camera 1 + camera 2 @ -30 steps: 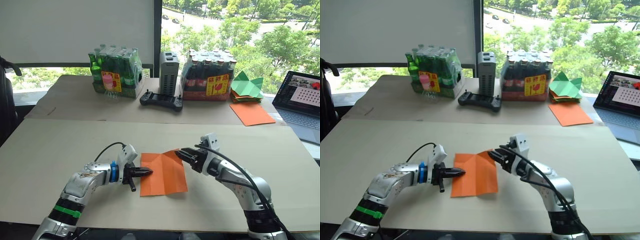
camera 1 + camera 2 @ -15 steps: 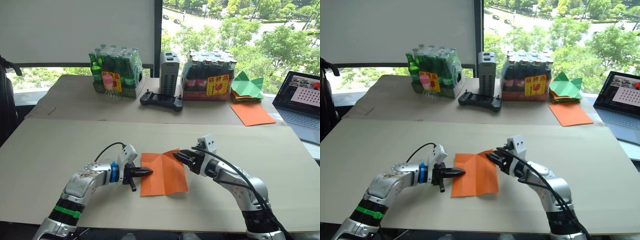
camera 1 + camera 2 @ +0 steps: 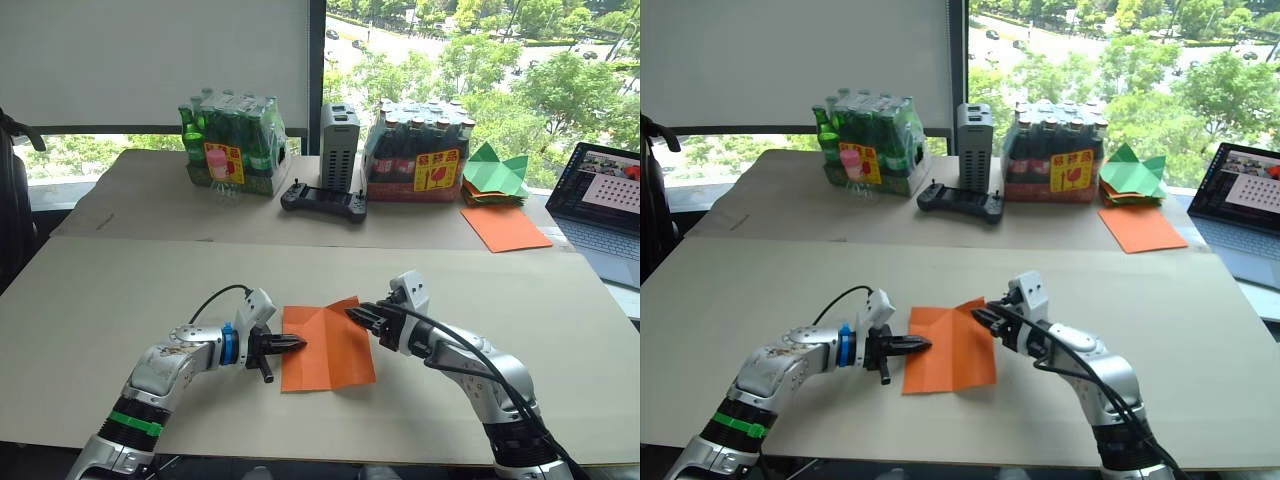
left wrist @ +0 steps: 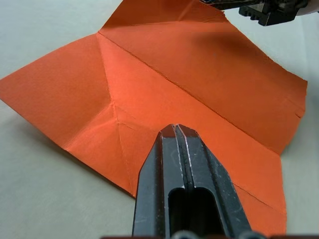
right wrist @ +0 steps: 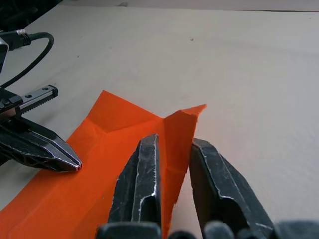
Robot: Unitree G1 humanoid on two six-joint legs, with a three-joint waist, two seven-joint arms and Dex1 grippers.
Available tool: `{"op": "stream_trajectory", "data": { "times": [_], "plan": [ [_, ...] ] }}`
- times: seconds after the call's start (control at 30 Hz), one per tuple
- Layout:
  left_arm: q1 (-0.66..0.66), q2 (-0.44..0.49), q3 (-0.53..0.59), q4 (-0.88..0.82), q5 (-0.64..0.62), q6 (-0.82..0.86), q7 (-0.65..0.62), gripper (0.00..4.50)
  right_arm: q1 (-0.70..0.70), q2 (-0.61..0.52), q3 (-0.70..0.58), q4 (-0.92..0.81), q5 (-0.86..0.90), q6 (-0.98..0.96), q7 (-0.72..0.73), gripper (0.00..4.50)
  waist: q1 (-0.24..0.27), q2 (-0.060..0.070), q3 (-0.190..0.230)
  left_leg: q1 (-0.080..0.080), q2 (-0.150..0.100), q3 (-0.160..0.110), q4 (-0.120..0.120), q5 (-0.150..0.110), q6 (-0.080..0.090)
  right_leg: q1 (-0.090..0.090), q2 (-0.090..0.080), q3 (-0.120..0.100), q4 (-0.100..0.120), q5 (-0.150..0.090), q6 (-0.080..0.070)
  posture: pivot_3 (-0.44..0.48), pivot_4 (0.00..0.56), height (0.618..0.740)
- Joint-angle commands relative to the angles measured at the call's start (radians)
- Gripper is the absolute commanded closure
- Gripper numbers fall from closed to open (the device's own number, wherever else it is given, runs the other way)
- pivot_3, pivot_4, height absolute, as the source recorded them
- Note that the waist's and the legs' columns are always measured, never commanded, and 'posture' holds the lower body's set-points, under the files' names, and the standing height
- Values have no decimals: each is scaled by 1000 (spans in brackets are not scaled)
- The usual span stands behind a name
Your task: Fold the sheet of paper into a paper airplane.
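Nothing legible from here: the yellow labels (image 3: 217, 161) on both bottle packs (image 3: 232, 140) carry red characters too small to read.

left gripper (image 4: 175, 130): fingers pressed together, tip down on the sheet's left part
sheet of paper (image 4: 164, 84): orange, creased, far corner lifted
right gripper (image 4: 264, 9): at far corner

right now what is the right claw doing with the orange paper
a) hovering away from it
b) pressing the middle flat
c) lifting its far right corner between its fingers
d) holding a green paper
c: the right claw has the raised corner of the orange paper standing between its two fingers.
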Motion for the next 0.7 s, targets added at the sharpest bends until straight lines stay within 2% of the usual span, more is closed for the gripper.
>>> {"op": "stream_trajectory", "data": {
  "times": [0.03,0.3,0.53,0.7],
  "plan": [
    [15,1,-9,15,22,21,19,4500,-2,-16,21,-50,-21,-55,25,4480,0,0,0,0,0,0,0,0,0,0,0,0,0,0,0,0,150,740],
    [16,2,-8,13,21,22,20,4500,-4,-90,139,-72,-199,-229,46,4480,0,0,0,0,0,0,0,0,0,0,0,0,0,0,0,0,150,740],
    [6,-4,2,6,11,36,28,4500,-27,-235,332,-29,-529,-494,81,4480,0,0,0,0,0,0,0,0,0,0,0,0,0,0,0,0,150,740],
    [-29,-45,49,-1,-30,107,77,4500,-53,-279,407,20,-701,-581,82,4480,4,0,0,0,0,0,2,0,0,1,0,0,0,0,0,0,150,740]
  ]
}}
